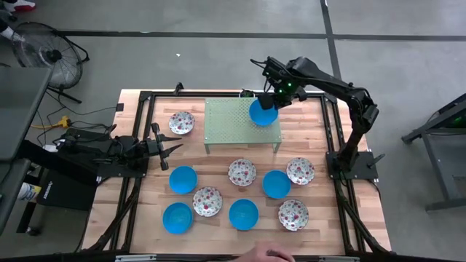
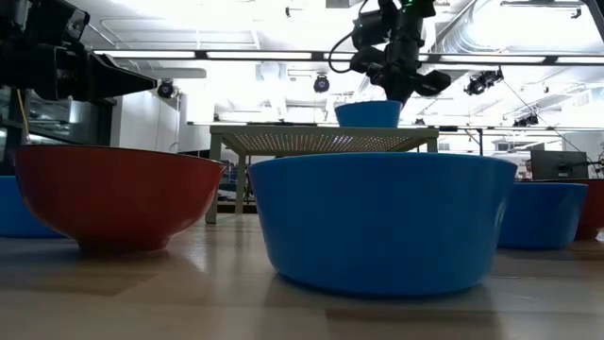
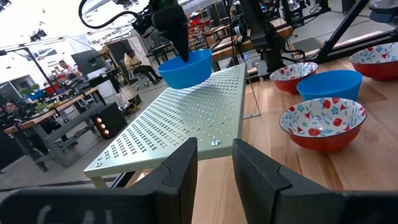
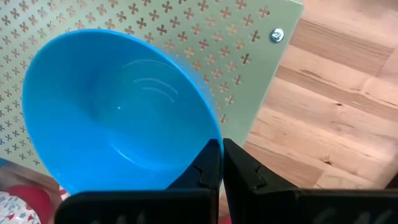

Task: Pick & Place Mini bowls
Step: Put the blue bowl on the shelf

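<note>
A green perforated stand (image 1: 237, 124) sits at the table's far middle. Over its far right corner my right gripper (image 4: 222, 163) is shut on a blue mini bowl (image 1: 263, 114). More mini bowls sit on their bases on the wooden table: one floral (image 1: 182, 122) left of the stand, and several blue (image 1: 183, 179) and floral (image 1: 242, 172) ones in front of it. At the table's left edge my left gripper (image 3: 214, 168) stands level and open, nothing between its fingers, pointing toward the stand. My right gripper pinches the blue bowl's rim (image 4: 214, 134) between its two fingers, one inside the bowl and one outside. The fingers come from above, pointing steeply down. The bowl is tilted, low over the stand's top (image 3: 186, 118); whether its base touches the stand, I cannot tell.
A person's hand (image 1: 266, 255) shows at the table's near edge. A black frame (image 1: 331, 131) runs round the table top. The stand's left part (image 1: 222, 120) is bare. In the low view a blue bowl (image 2: 382, 217) and a red-sided one (image 2: 118, 194) stand close to the camera.
</note>
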{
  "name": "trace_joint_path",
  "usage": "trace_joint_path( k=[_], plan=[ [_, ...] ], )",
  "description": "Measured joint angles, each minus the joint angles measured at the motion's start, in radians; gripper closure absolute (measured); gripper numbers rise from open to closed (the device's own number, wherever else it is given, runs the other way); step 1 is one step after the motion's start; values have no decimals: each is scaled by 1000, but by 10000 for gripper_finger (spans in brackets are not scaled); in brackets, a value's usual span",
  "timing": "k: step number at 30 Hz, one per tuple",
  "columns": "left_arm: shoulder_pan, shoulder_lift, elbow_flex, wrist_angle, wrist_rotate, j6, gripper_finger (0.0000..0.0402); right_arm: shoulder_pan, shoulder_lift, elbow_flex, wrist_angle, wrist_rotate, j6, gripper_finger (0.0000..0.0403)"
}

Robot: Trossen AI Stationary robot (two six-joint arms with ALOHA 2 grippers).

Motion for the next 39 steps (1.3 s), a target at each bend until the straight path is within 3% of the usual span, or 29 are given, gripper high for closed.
trace_joint_path(
  k=[31, 39],
  plan=[
    [0, 0, 0, 0, 0, 0, 305, 6, 0, 0, -5, -10, -11, 403],
    [0, 0, 0, 0, 0, 0, 305, 3, 0, -59, 35, -28, -41, 403]
  ],
)
